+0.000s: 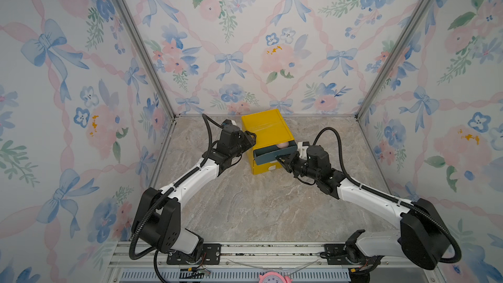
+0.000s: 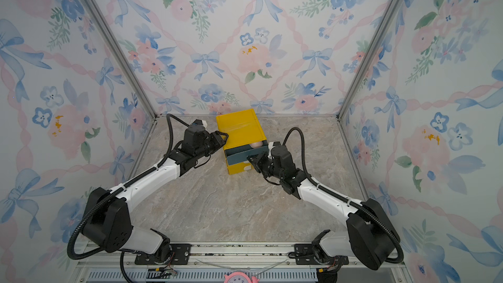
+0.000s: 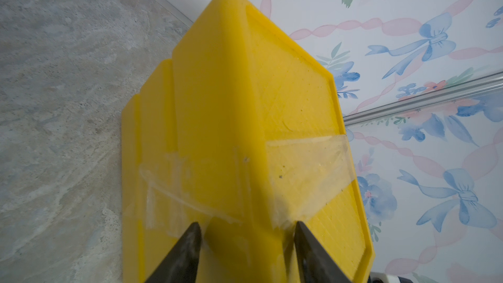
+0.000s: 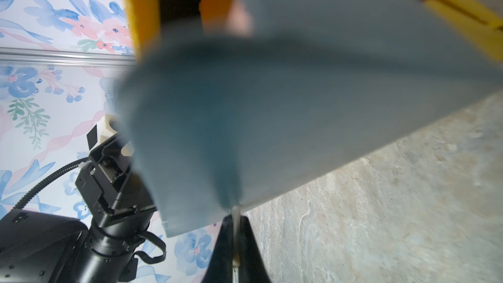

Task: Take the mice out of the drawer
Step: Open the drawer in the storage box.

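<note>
Right gripper (image 1: 282,159) pinched shut on the drawer (image 1: 266,157), left gripper (image 1: 252,138) half-open astride the box (image 1: 265,125); opening seemed the step, needing a steady nearward pull.

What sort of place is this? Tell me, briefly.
Probably a robot test booth: floral wallpaper panels in an aluminium frame, a marble-look tabletop, and two arms bolted to a front rail.

On my left wrist cam the left gripper (image 3: 246,238) has its dark fingers (image 3: 190,251) spread either side of the yellow box (image 3: 217,99) corner edge, clear tape (image 3: 304,164) stuck across it, marble tabletop (image 3: 54,104) alongside.
</note>
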